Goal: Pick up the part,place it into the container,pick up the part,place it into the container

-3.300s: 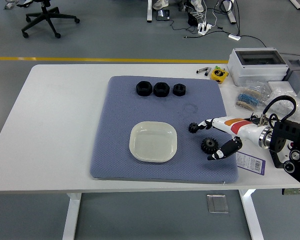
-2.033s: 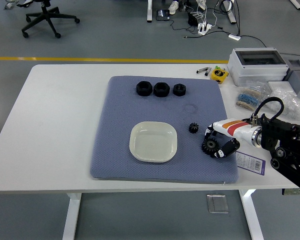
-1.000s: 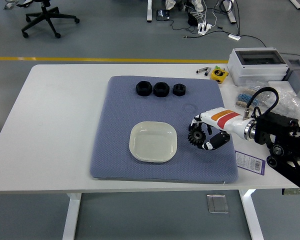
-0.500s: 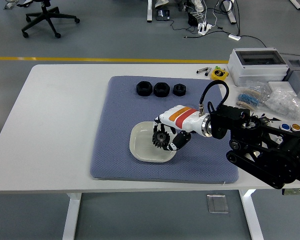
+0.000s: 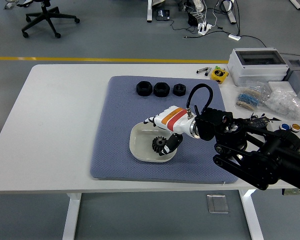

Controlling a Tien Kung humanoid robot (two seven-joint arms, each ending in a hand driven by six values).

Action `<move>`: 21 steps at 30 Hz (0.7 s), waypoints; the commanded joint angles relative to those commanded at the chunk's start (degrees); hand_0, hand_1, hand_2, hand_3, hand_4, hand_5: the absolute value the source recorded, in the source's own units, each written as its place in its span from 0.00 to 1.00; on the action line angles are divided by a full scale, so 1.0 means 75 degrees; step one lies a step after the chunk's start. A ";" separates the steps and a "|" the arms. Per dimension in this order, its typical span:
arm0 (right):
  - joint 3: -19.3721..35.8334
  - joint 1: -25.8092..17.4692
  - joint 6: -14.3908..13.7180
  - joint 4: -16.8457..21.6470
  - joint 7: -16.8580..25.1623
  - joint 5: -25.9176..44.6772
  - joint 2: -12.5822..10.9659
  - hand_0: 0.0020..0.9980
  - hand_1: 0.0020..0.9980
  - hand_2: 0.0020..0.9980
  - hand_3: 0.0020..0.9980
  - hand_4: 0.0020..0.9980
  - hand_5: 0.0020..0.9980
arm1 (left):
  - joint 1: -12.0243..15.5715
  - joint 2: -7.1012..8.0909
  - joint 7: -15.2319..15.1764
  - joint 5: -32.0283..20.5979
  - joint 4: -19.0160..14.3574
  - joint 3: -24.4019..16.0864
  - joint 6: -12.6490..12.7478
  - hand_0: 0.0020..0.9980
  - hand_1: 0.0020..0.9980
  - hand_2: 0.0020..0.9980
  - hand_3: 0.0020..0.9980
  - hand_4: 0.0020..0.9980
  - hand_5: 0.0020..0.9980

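A white table [image 5: 55,125] carries a blue mat [image 5: 115,145] and a grey box [image 5: 255,65].

Black toothed gear [image 5: 158,144] tilted in shallow cream dish [image 5: 140,145], on blue mat

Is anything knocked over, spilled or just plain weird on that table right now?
Nothing stands out. The black gear sits in the white dish under the right hand, three black nuts line up neatly on the blue mat.
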 joint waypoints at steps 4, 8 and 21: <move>0.0273 -0.0036 -0.0076 0.0234 -0.0023 -0.0013 -0.0212 0.49 0.64 0.81 0.90 1.00 0.40 | 0.0030 0.0000 0.0000 0.0056 0.0000 -0.0054 0.0001 0.87 0.83 0.85 0.62 0.57 0.68; 0.0472 -0.0088 -0.0590 0.0139 -0.0105 -0.0179 -0.0381 0.49 0.64 0.81 0.90 1.00 0.40 | 0.0052 0.0000 0.0002 0.0102 0.0000 -0.0091 0.0006 0.87 0.83 0.85 0.62 0.57 0.68; 0.0142 -0.0211 -0.1081 -0.1770 -0.0157 0.0134 -0.0351 0.51 0.63 0.70 0.66 1.00 0.35 | -0.0009 0.0000 -0.0004 0.0047 0.0000 -0.0045 -0.0001 0.87 0.83 0.85 0.62 0.57 0.67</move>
